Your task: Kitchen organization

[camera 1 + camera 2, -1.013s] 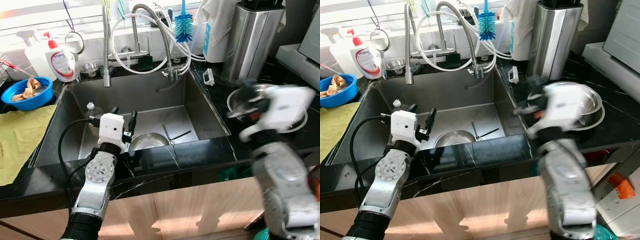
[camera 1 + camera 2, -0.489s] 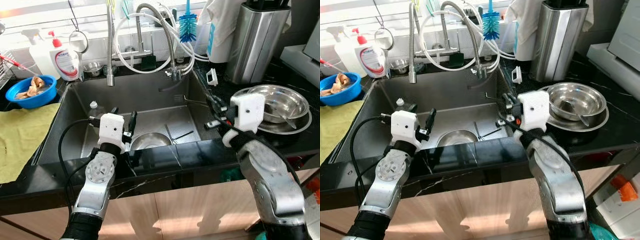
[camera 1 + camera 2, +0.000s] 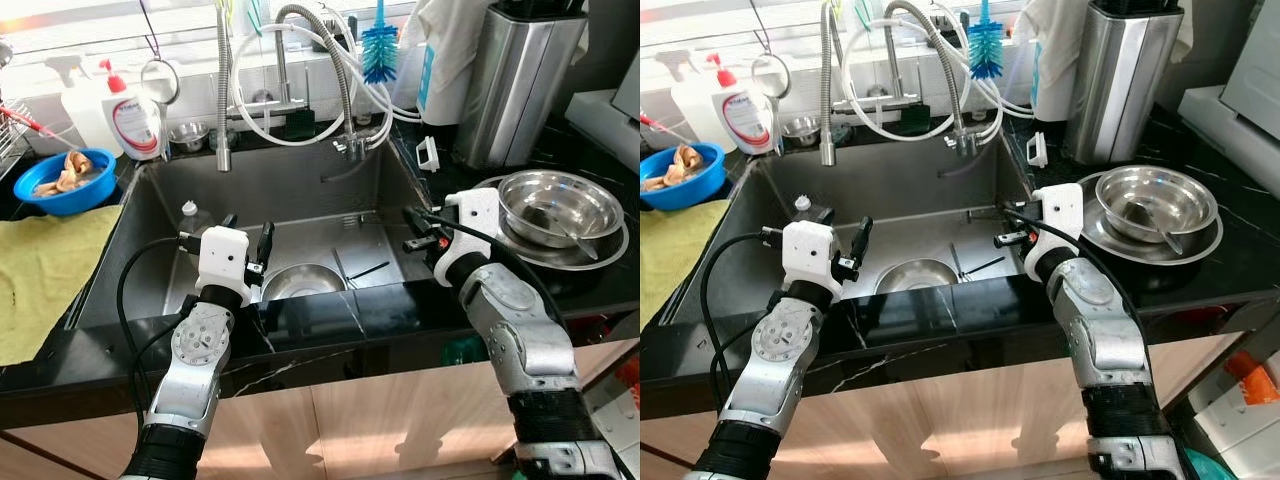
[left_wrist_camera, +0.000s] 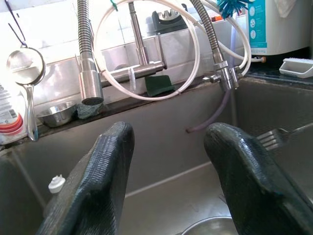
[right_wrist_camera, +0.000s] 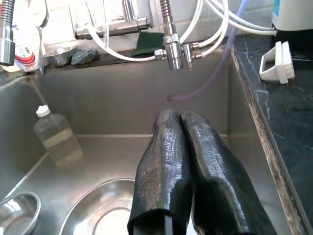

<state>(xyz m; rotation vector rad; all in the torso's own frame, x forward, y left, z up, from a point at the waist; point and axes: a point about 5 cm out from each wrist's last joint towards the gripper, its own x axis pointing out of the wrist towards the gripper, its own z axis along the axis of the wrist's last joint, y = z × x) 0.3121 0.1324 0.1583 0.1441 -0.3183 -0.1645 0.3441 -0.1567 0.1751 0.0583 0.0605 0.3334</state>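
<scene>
Far left on the black counter: yellow cloth, then a blue bowl w/ food scraps in it, just behind the cloth. Beside it, against the window ledge, a white soap bottle w/ red pump & a small strainer hanging above.

Steel sink takes the middle. In its left rear corner stands a small clear bottle w/ white cap. Left gripper hangs over the sink's front-left part, above the near rim; fingers spread wide, nothing betw. them. Just right of it, on the sink floor near the front wall, a round steel bowl; right wrist view shows a 2nd, smaller steel bowl lying beside it. Dark utensil lies on the sink floor right of the bowl. Behind the sink: faucet w/ coiled hoses, green sponge, blue bottle brush.

Right gripper sits at the sink's right side, reaching in over the basin from the right rim; fingers pressed together, tips touching. A fork pokes out from it in the left wrist view, but the grip itself can't be made out.

Right of the sink on the counter: small white holder, tall steel canister, and a steel bowl on a plate, w/ a spoon inside the bowl.
</scene>
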